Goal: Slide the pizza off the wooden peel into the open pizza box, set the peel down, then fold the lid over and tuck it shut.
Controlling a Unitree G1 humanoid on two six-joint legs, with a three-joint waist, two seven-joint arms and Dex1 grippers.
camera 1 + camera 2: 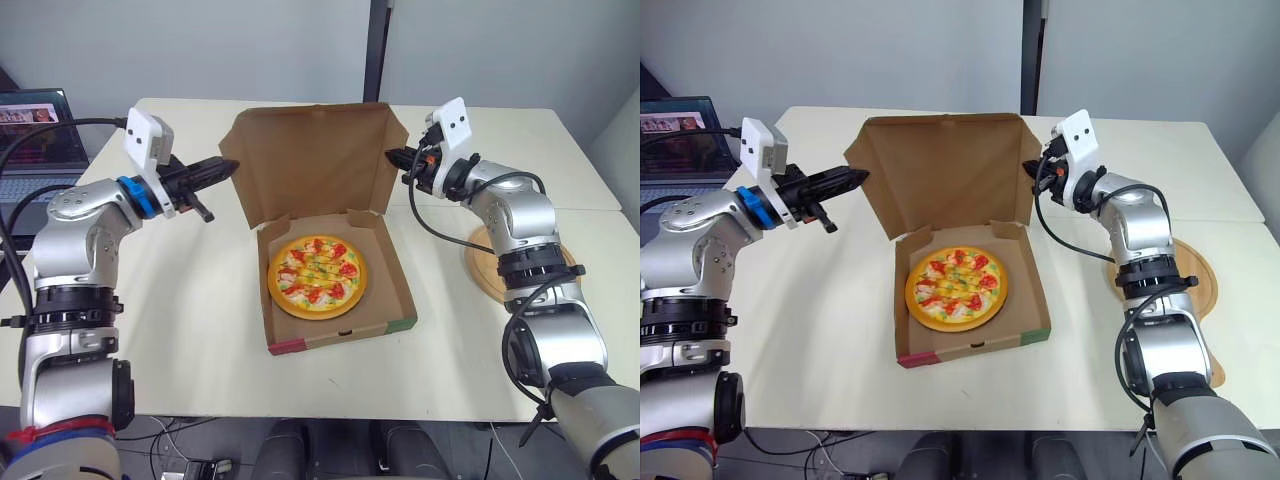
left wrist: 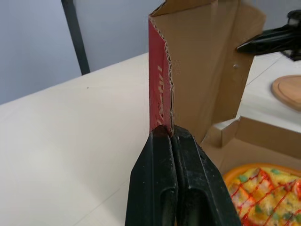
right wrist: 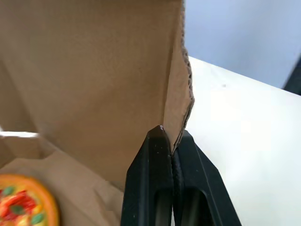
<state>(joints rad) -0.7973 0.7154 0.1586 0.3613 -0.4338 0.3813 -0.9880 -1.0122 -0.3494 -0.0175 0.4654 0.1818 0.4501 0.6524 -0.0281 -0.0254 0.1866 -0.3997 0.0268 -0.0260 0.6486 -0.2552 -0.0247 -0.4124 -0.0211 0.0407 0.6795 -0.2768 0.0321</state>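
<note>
Pale table — left gripper and right gripper pinch the upright lid.

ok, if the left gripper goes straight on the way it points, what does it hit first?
The left flap of the lid. The left gripper is shut with its tips already at that flap's edge, seemingly pinching it. Past the flap lies the lid's inner face, though depth there is unclear.

You're seeing pizza box showing plain brown inside, red outside, green front corner; pizza showing orange, red-green speckling; peel showing pale wood; table showing cream.
</note>
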